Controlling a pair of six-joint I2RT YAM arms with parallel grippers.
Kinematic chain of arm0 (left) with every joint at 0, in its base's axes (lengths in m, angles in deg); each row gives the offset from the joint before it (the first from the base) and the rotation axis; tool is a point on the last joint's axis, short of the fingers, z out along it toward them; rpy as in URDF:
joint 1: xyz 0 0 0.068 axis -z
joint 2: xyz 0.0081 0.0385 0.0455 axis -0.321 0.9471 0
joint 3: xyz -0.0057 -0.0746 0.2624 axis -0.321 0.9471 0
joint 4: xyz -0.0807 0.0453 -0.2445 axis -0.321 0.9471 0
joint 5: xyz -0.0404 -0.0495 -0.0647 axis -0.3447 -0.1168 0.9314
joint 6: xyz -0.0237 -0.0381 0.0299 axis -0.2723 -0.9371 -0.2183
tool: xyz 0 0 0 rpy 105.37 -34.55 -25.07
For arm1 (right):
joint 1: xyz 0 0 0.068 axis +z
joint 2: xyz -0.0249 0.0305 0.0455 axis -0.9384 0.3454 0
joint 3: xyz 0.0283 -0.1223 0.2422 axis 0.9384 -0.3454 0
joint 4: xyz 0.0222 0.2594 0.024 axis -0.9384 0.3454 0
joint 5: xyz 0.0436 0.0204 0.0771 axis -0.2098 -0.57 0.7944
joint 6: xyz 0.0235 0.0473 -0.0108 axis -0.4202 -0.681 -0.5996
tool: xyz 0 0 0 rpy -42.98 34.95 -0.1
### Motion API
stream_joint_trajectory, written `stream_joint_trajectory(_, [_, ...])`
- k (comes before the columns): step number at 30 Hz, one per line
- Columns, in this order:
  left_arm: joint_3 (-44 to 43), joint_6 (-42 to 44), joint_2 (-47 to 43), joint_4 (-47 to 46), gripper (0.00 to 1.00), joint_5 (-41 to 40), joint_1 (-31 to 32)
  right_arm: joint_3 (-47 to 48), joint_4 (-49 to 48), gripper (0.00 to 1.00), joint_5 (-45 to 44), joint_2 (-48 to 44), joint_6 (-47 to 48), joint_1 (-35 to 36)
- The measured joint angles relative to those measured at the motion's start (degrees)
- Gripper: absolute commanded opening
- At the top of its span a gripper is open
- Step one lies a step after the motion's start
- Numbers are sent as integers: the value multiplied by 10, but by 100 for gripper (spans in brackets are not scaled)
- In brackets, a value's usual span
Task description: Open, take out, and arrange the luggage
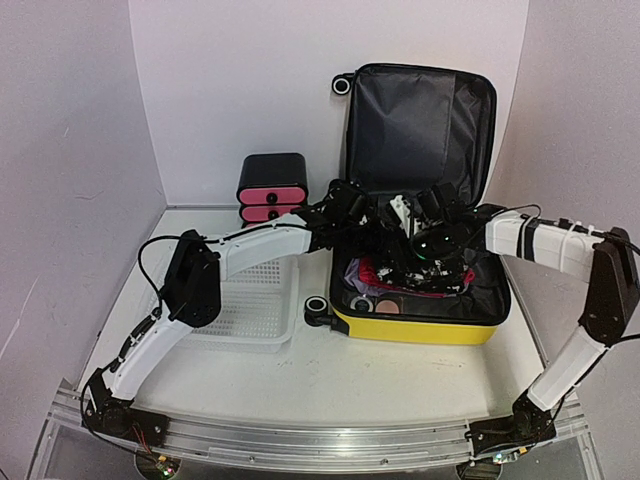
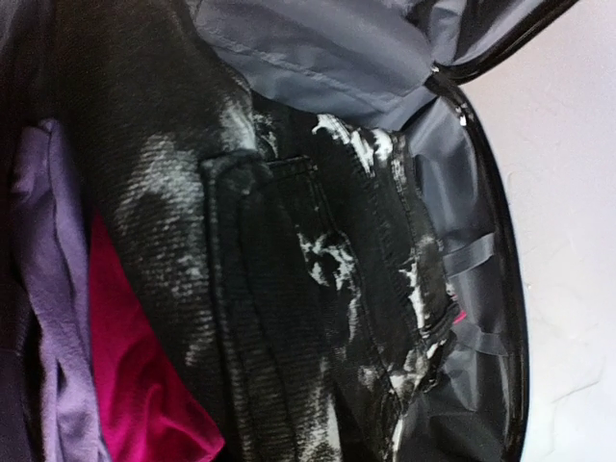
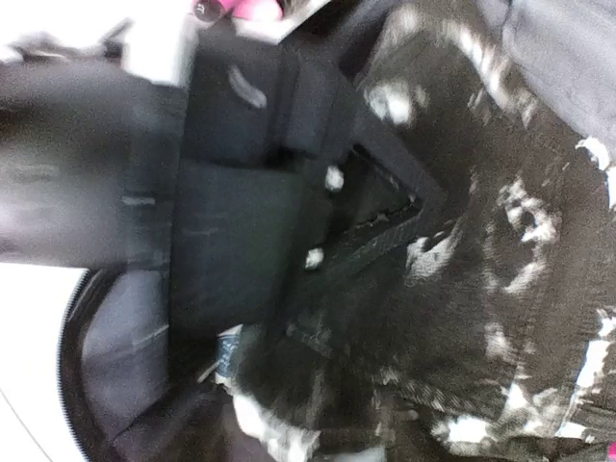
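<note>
The yellow luggage (image 1: 420,328) lies open on the table, its dark grey lined lid (image 1: 420,120) standing up at the back. Both grippers hang close together inside it over the clothes. My left gripper (image 1: 375,222) is down in a black denim garment (image 2: 289,289) with white bleached patches; its own fingers are buried in the cloth, and one black triangular finger (image 3: 385,207) shows pressed into the denim (image 3: 481,289). My right gripper (image 1: 432,240) hovers just to the right above the same garment, its fingers hidden. Magenta cloth (image 2: 135,366) and purple cloth (image 2: 48,289) lie beside the denim.
A white mesh basket (image 1: 250,300) sits left of the suitcase under the left arm. A black-and-pink drawer box (image 1: 272,187) stands against the back wall. Small round items (image 1: 388,303) lie at the suitcase's front. White walls close in on three sides.
</note>
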Motion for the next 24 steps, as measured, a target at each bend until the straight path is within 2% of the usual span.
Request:
stream_joint_trajectory(2, [1,21,0,5,4,0,-1,-2,5,97,1,-29,-10,0])
stream_joint_trajectory(3, [1,29,0,6,2,1,-1,-2,7,98,1,-44,-17,0])
stream_joint_trajectory(9, [51,78,-42,5,0,7,3,-10,31,98,-21,-192,-31,-5])
stream_joint_trajectory(13, [116,96,-116,8,0,20,6,-10,54,98,-55,-269,-30,-13])
stream_joint_trajectory(17, [198,108,-221,19,0,40,9,-10,76,98,-85,-289,-28,-15])
stream_joint_trajectory(24, [336,126,-403,77,0,65,12,-10,95,98,-101,-264,-28,-15])
